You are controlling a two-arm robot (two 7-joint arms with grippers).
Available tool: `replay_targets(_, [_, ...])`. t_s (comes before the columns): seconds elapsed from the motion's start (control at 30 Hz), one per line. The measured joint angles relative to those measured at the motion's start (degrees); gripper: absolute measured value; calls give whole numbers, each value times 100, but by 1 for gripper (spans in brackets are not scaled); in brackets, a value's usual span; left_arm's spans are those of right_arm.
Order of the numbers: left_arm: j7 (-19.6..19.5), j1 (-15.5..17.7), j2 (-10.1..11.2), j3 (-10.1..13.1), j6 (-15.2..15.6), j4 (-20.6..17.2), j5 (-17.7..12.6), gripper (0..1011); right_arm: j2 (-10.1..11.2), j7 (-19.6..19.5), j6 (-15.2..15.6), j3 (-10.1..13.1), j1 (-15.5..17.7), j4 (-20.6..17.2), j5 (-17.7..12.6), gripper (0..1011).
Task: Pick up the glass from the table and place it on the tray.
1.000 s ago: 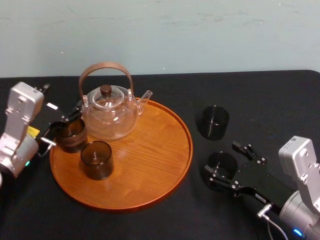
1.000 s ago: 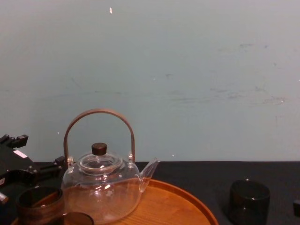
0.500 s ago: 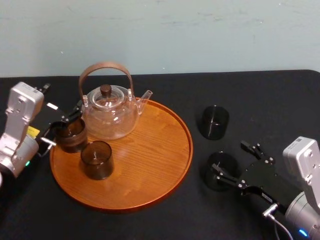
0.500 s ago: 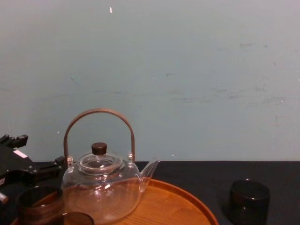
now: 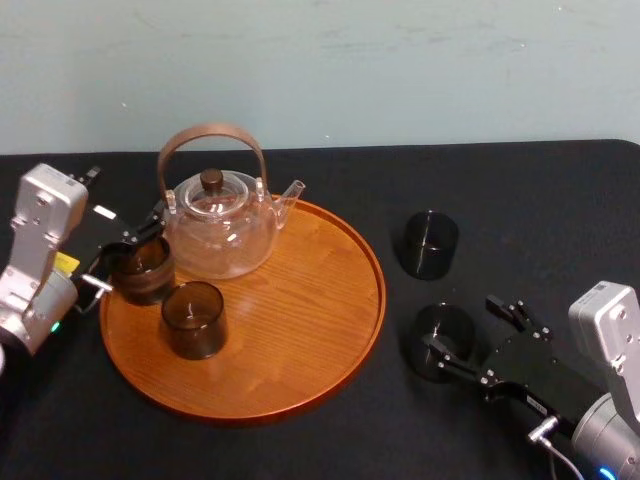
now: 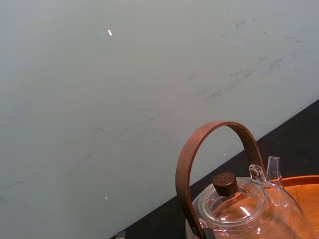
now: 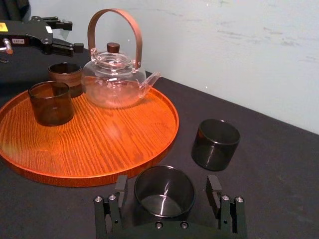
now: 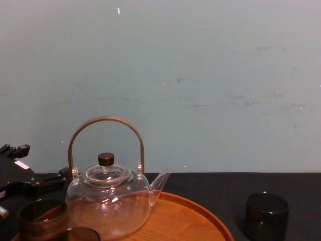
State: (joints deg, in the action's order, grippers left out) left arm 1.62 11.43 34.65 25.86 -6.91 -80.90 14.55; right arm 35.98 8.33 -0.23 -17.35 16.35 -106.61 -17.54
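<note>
A dark smoky glass (image 5: pixel 445 330) (image 7: pixel 164 191) stands on the black table just right of the tray (image 5: pixel 290 320) (image 7: pixel 99 139). My right gripper (image 5: pixel 463 322) (image 7: pixel 167 186) is open above it, not yet around it. A second dark glass (image 5: pixel 430 243) (image 7: pixel 215 144) (image 8: pixel 266 216) stands on the table farther back. Two more glasses rest on the tray, one near its front left (image 5: pixel 193 320) (image 7: pixel 50 103) and one at the left rim (image 5: pixel 140 268) (image 7: pixel 65 77). My left gripper (image 5: pixel 125 250) (image 7: pixel 67 35) is open beside that rim glass.
A clear glass teapot (image 5: pixel 215 225) (image 6: pixel 239 209) (image 7: pixel 115 79) (image 8: pixel 108 201) with an arched brown handle sits at the back of the tray. A pale wall runs behind the table. The tray's right half is bare wood.
My right arm has drawn back a little toward the front right. The glasses, teapot and left arm have not moved.
</note>
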Motion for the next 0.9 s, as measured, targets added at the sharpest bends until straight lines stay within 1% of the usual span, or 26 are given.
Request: replay_targets(0.9, [0, 0, 0, 0, 0, 0, 0, 1001, -396, 453, 157, 176, -20, 344, 53, 1002])
